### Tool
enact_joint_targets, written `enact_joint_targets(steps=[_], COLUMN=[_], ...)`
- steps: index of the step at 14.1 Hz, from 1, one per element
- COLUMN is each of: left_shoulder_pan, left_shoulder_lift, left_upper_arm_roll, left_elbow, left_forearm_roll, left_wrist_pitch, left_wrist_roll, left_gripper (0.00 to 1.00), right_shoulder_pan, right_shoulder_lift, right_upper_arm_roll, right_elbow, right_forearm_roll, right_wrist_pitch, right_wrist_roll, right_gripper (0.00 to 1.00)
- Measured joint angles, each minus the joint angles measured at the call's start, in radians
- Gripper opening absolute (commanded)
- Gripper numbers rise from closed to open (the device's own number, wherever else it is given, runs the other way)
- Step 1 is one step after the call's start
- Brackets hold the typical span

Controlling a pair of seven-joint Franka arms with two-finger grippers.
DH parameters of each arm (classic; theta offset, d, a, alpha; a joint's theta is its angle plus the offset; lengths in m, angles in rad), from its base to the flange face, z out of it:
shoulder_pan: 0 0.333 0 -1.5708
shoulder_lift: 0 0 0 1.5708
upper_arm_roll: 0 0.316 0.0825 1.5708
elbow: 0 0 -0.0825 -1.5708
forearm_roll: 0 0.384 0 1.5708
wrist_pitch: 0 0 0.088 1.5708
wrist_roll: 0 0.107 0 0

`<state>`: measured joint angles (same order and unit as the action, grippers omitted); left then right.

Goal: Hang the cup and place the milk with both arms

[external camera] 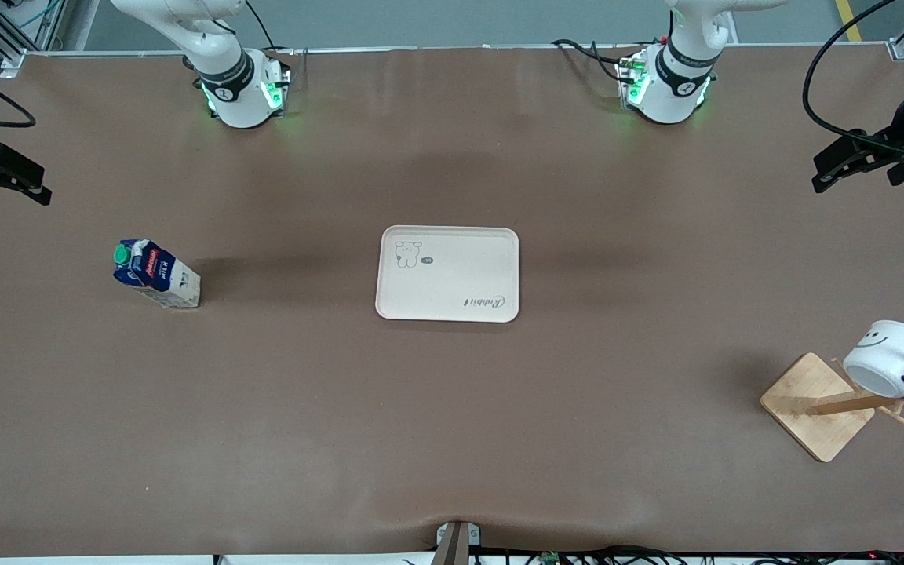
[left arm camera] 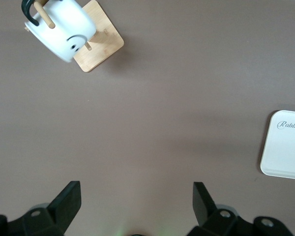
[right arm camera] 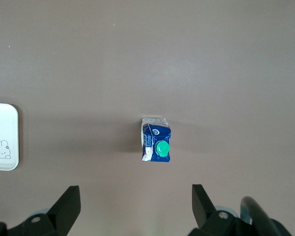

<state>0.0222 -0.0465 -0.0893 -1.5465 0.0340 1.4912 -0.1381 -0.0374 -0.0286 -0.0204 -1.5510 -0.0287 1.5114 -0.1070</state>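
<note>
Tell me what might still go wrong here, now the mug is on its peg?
The mug hangs by its handle on a thin peg of the wooden rack at the left arm's end, so a bump could shake it off. The milk stands apart from the tray; it is tall and narrow, so the right tool, open, could tip it when closing. The left tool waits open.

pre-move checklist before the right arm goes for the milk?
1. White smiley mug with black handle hung on the wooden peg rack: ok.
2. Blue-and-white milk carton with green cap upright on the brown table, untouched: ok.
3. Cream rectangular tray holds nothing: ok.
4. Right hand open, over the table with the carton in its view: ok.
5. Left hand open, holds nothing, apart from the mug: ok.
6. Milk on tray: not ok.
</note>
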Motion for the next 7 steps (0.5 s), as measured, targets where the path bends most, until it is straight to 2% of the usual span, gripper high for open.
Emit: enact_joint_targets(steps=[7], left_shoulder_pan=[-0.001], left_shoulder_lift=[0.014], left_upper_arm_roll=[0.0], left_elbow=[0.015], left_forearm_roll=[0.0], left_wrist_pitch=[0.003], left_wrist_roll=[0.0], left_gripper=[1.0], right_shoulder_pan=[0.0], right_shoulder_lift=[0.001], right_upper_arm_roll=[0.0], right_elbow=[0.0], right_forearm_roll=[0.0], right_wrist_pitch=[0.0], right_wrist_roll=[0.0], right_gripper=[1.0])
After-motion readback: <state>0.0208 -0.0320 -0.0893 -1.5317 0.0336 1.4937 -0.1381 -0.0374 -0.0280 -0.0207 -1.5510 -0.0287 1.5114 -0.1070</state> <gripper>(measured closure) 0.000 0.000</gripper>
